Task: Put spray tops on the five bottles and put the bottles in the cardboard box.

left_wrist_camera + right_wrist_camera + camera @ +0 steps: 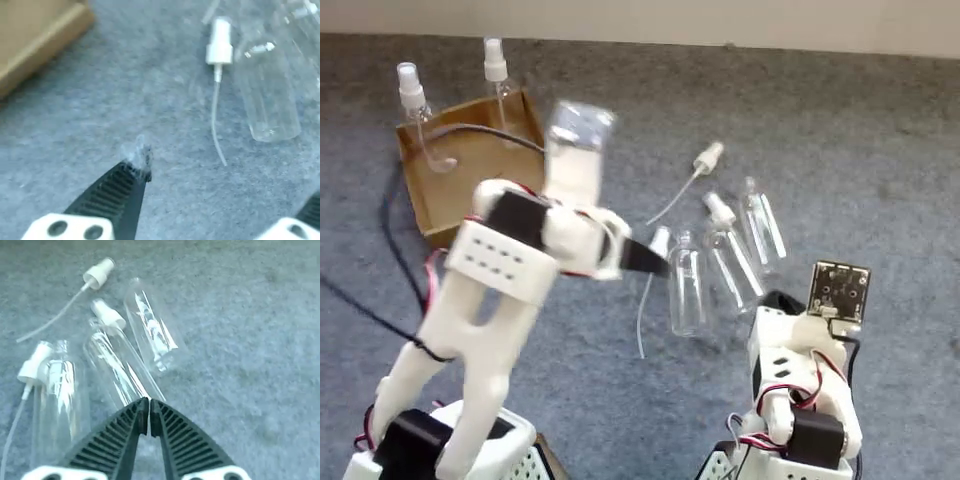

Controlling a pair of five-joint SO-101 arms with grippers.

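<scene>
Two bottles with spray tops [412, 95] [497, 70] stand at the cardboard box [470, 165], far left. Three clear bottles lie mid-table: one [687, 280], a middle one [735, 262] with a white top at its neck, and one [762, 225] further right. A loose spray top [708, 158] with its tube lies beyond them. Another loose top [220, 42] lies beside a bottle [265, 95]. My left gripper [225, 187] hovers open above the carpet just short of that top. My right gripper [149, 412] is shut and empty, close over the middle bottle [120, 365].
Grey carpet [860, 130] covers the table. A box corner [35, 30] shows off to one side of the left gripper. Dark cables [390, 220] run along the left side past the box. Bare carpet lies to the right of the bottles.
</scene>
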